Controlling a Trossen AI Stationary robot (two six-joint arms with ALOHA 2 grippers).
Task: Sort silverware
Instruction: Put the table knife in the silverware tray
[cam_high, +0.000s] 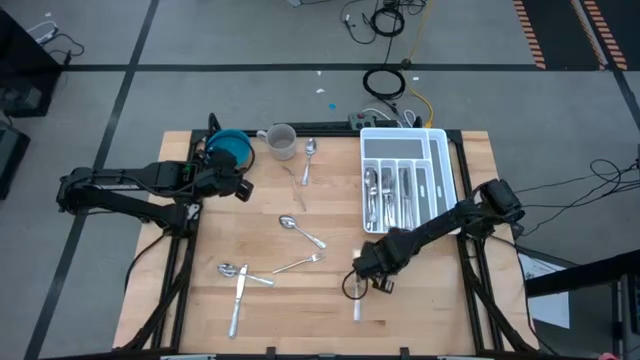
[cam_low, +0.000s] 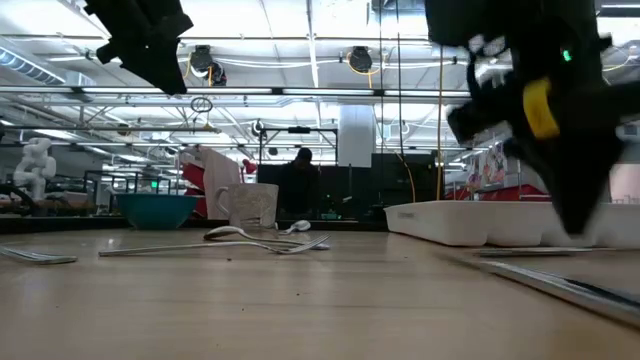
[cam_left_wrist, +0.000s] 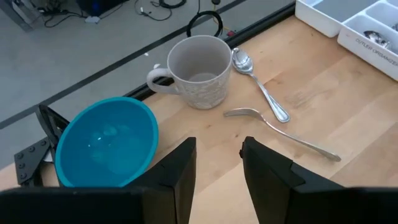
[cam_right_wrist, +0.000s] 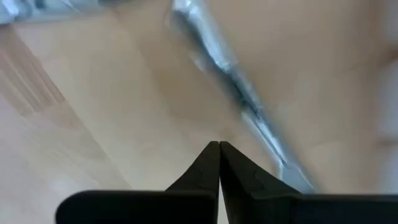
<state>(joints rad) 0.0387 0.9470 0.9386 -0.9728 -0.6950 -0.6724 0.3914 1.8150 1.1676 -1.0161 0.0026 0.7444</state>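
Loose silverware lies flat on the wooden table: a spoon (cam_high: 310, 155) and a fork (cam_high: 303, 183) by the mug, a spoon (cam_high: 300, 230), a fork (cam_high: 300, 264), a spoon (cam_high: 234, 270) and a knife (cam_high: 237, 305) near the front. Another knife (cam_high: 357, 308) (cam_right_wrist: 236, 87) lies at the front middle. More pieces lie in the white tray (cam_high: 437, 175). My right gripper (cam_high: 362, 283) (cam_right_wrist: 219, 146) is shut, low over the table right beside that knife. My left gripper (cam_high: 243, 186) (cam_left_wrist: 217, 155) is open, raised beside the blue bowl (cam_left_wrist: 106, 146).
A grey mug (cam_left_wrist: 199, 65) stands upright next to the blue bowl at the far left part of the table. The tray (cam_low: 480, 220) takes up the far right part. Bare wood shows between the scattered pieces and along the near edge.
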